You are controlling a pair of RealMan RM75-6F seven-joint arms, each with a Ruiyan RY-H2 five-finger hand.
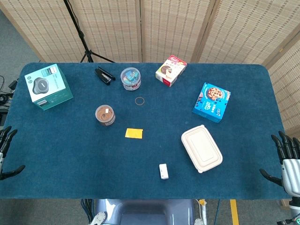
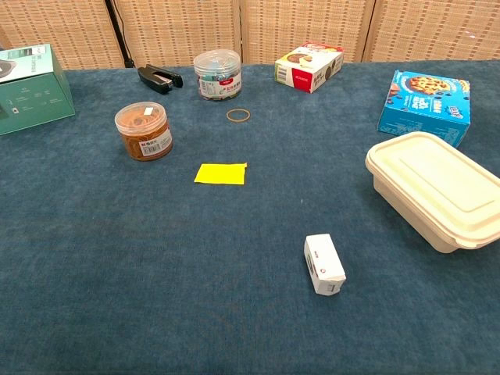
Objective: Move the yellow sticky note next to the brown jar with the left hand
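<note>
Surface: my table (image 1: 70,154) wears a dark blue, felt-like cloth; rounded far corners.
Room: woven tan folding screens (image 1: 168,28) stand behind it, with a black tripod (image 1: 84,42) at the far left.
Note: one yellow sticky note (image 2: 221,173), flat paper rectangle, lying near the brown jar (image 2: 143,131) but apart from it, toward the centre.
Jars: two, both clear round plastic; the brown one and a far one of mixed bits (image 2: 218,75).
Boxes: four of card; teal (image 2: 31,87), red-and-white (image 2: 309,66), blue cookie (image 2: 424,106), and a small white one (image 2: 323,264) nearest me.
Container: one cream lidded tray (image 2: 437,187), rounded rectangle, on the right.
Small things: one rubber band (image 2: 238,116), a thin ring; one black stapler (image 2: 159,78).
My left hand (image 1: 5,150): at the table's left edge, fingers spread, holding nothing.
My right hand (image 1: 288,161): at the right edge, fingers apart, empty too.
</note>
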